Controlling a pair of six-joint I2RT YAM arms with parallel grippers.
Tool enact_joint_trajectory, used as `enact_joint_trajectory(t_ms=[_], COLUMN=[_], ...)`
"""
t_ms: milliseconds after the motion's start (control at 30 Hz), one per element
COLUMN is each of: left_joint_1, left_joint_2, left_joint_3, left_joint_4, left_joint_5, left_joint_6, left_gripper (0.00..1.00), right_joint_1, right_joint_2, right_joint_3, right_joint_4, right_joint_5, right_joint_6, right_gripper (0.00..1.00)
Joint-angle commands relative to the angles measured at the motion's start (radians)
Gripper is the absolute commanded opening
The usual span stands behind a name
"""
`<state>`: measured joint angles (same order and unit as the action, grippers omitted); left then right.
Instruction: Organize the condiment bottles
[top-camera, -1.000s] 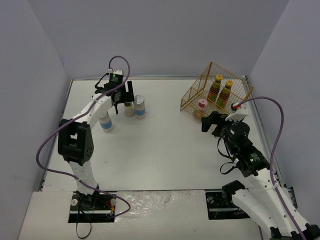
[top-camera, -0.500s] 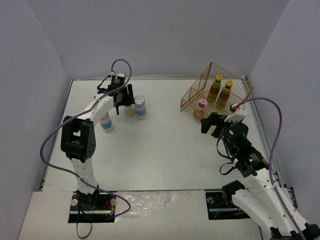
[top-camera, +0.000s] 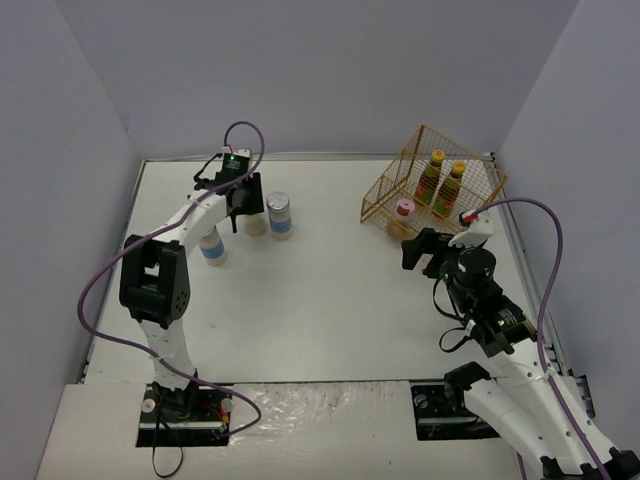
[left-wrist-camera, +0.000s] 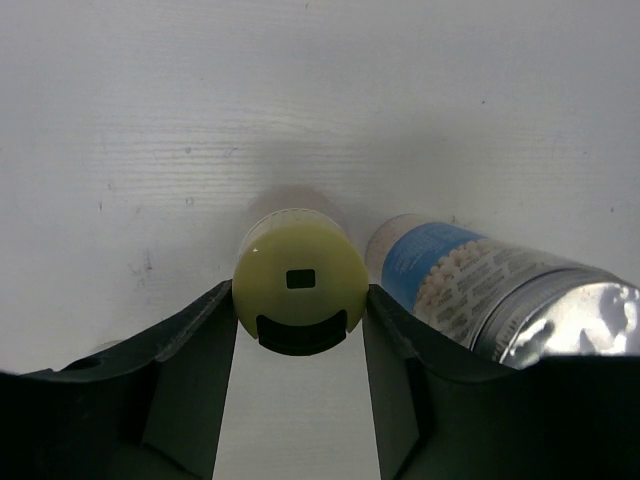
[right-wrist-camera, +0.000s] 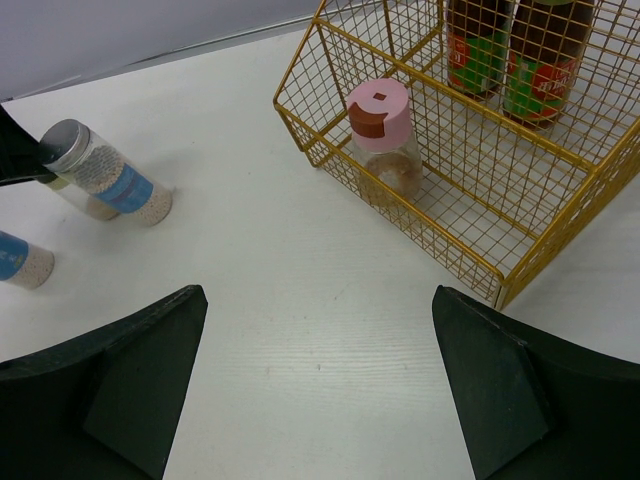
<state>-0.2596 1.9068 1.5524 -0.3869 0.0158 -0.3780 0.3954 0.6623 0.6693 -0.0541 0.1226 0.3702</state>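
Note:
My left gripper (left-wrist-camera: 300, 312) is shut on the pale green lid of the green-lidded shaker (left-wrist-camera: 300, 275), which stands upright on the white table at the back left (top-camera: 255, 224). A silver-lidded, blue-labelled jar (left-wrist-camera: 470, 285) stands just right of it (top-camera: 281, 215). A second such jar (top-camera: 211, 246) stands nearer the front left. Inside the yellow wire basket (top-camera: 385, 190) are two dark-red sauce bottles with yellow caps (top-camera: 431, 176) (top-camera: 453, 186) and the pink-lidded shaker (right-wrist-camera: 381, 136). My right gripper (right-wrist-camera: 320, 370) hangs open and empty over bare table in front of the basket.
The basket's open low side (right-wrist-camera: 400, 225) faces my right gripper. Grey walls close in the table at the back and on both sides. The purple cable (top-camera: 240, 135) loops above the left wrist.
The left jaws have closed from wide apart onto the green lid. The right arm has stayed still, its jaws still open.

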Motion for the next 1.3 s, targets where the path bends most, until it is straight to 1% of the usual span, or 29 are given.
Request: enact_joint_trajectory(t_ms=[0, 167, 267, 400, 500, 533, 600, 633, 667, 733, 800, 867, 967, 1200, 1267], left_joint_1=[0.0, -0.032, -0.083, -0.198, -0.336, -0.355, -0.43, -0.445, -0.484, -0.507, -0.53, -0.546, -0.566, -0.579, -0.581], left_joint_2=[-0.201, -0.367, -0.452, -0.532, -0.557, -0.558, -0.548, -0.54, -0.518, -0.494, -0.454, -0.421, -0.399, -0.376, -0.387], left_joint_3=[0.003, -0.029, -0.088, -0.179, -0.242, -0.258, -0.287, -0.292, -0.307, -0.313, -0.314, -0.31, -0.329, -0.393, -0.404], left_joint_4=[-0.036, -0.142, -0.187, -0.212, -0.162, -0.156, -0.091, -0.076, -0.037, 0.016, 0.048, 0.063, 0.106, 0.149, 0.154], left_joint_5=[-0.023, 0.022, 0.031, 0.03, 0.007, 0.007, 0.01, 0.008, 0.001, 0.001, 0.003, 0.0, -0.007, -0.007, -0.026], left_joint_6=[0.024, 0.023, 0.024, 0.021, 0.004, 0.002, -0.012, -0.013, -0.017, -0.026, -0.033, -0.037, -0.036, -0.052, -0.057], left_gripper=[0.02, 0.02, 0.02, 0.03, 0.03, 0.04, 0.04, 0.05, 0.07, 0.08, 0.12, 0.14, 0.19, 0.36, 0.45], right_joint_1=[0.008, 0.008, 0.008, 0.008, 0.008, 0.009, 0.008, 0.008, 0.01, 0.008, 0.01, 0.009, 0.013, 0.06, 0.093], right_joint_2=[-0.01, -0.019, -0.02, -0.016, -0.007, -0.006, 0.0, 0.001, 0.004, 0.01, 0.022, 0.038, 0.059, 0.114, 0.141], right_joint_3=[0.009, 0.022, 0.031, 0.035, 0.034, 0.033, 0.032, 0.031, 0.029, 0.025, 0.021, 0.019, 0.013, 0.008, 0.016], right_joint_4=[0.059, 0.023, 0.006, -0.006, -0.012, -0.012, -0.013, -0.013, -0.012, -0.014, -0.023, -0.026, -0.024, -0.019, -0.012], right_joint_5=[-0.004, 0.001, 0.007, 0.01, -0.008, -0.009, -0.02, -0.024, -0.035, -0.044, -0.046, -0.054, -0.074, -0.06, -0.042], right_joint_6=[0.002, -0.007, -0.015, -0.022, -0.024, -0.024, -0.02, -0.02, -0.021, -0.03, -0.03, -0.03, -0.034, -0.047, -0.05], right_gripper=[0.93, 0.93, 0.93, 0.94, 0.95, 0.96, 0.96, 0.96, 0.97, 0.97, 0.97, 0.98, 0.98, 0.98, 0.98])
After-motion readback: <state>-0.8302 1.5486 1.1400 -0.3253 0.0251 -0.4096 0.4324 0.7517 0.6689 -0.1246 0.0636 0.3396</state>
